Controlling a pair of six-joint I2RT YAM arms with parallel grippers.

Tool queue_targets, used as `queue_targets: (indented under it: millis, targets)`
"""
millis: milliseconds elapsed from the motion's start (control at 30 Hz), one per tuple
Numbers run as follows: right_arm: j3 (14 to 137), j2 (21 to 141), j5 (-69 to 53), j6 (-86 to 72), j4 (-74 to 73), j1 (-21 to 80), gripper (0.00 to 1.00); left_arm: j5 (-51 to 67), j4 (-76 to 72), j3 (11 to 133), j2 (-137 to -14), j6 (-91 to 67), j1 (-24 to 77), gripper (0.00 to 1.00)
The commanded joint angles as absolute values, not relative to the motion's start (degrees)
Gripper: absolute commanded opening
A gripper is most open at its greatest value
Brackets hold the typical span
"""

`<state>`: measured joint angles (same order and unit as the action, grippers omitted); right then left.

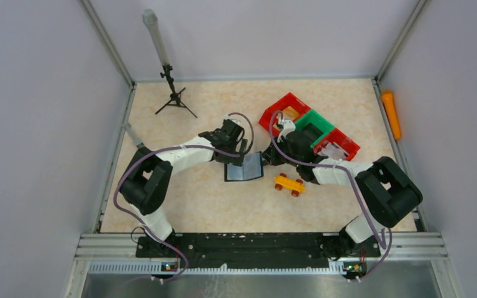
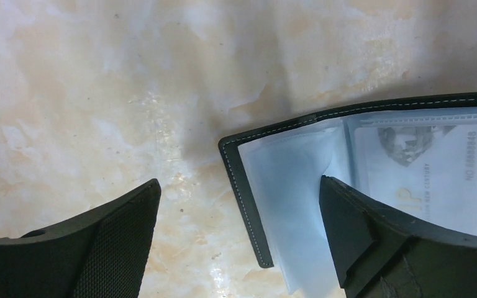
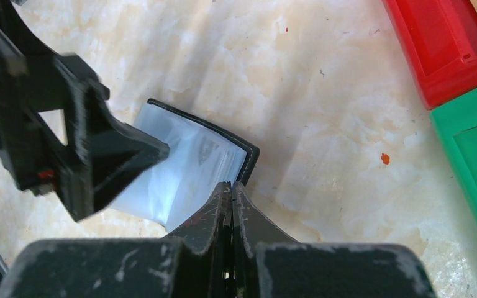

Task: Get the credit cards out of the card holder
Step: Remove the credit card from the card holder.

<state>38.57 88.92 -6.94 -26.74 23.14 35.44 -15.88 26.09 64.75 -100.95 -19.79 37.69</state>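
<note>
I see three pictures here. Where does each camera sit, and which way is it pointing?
Top external: fixed above and behind the robot, looking down on the table; the left arm and right arm show whole.
Left wrist: on the left arm, looking down past the open left gripper at the opened card holder.
Right wrist: on the right arm, looking down past the shut right gripper at the card holder, a red bin and a green bin.
Shared: both wrist views show the card holder's clear sleeves.
</note>
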Motion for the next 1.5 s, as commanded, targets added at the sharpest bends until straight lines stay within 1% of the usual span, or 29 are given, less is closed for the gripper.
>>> queue_targets:
  millis: [0,167,333,400,567,767,833,967,1000,1133,1333,1467]
  targets:
    - [38.1,86.5,-6.2,-26.9,25.5,35.3,0.0,-7.9,20.9,62.5,-96.4,-21.5,33.8,0.99]
    - [38.2,86.8,-5.5,-26.8,25.4,35.3,0.0,-9.8,27.0,66.2,-100.9,-23.7,31.5,0.99]
    - [38.3,86.9,-5.0,-26.7,25.1,35.3,0.0,-10.7,27.7,66.5,-101.1,-25.0,31.0,0.98]
    - [38.4,87.0,-4.8,-26.8,24.9,35.3,0.0,-7.2,24.4,64.4,-98.7,-24.6,31.0,0.99]
    - [38.8,87.7,-5.1,-26.9,24.6,35.3,0.0,7.4,13.8,58.1,-90.7,-22.2,31.0,0.99]
    - [39.1,88.1,-5.0,-27.0,24.4,35.3,0.0,14.1,12.7,57.8,-90.8,-20.9,31.0,0.99]
    - [39.1,88.2,-5.0,-27.1,24.3,35.3,0.0,13.3,13.7,58.3,-91.4,-21.3,31.0,0.99]
    - [39.1,88.2,-4.6,-27.0,24.3,35.3,0.0,1.9,20.1,60.7,-93.3,-23.4,30.7,0.99]
    - [39.1,88.2,-4.6,-27.0,24.2,35.3,0.0,0.6,21.1,61.2,-93.9,-23.9,30.4,0.97]
    - [39.0,88.2,-4.5,-27.0,24.2,35.3,0.0,0.5,23.4,62.2,-95.6,-24.8,29.4,0.8]
    - [39.3,88.8,-4.6,-26.9,24.1,35.2,0.0,4.8,26.5,64.2,-99.1,-24.5,28.1,0.71]
    - [39.3,88.9,-4.7,-27.0,24.2,35.2,0.0,7.3,32.1,68.3,-104.4,-23.4,28.2,0.49]
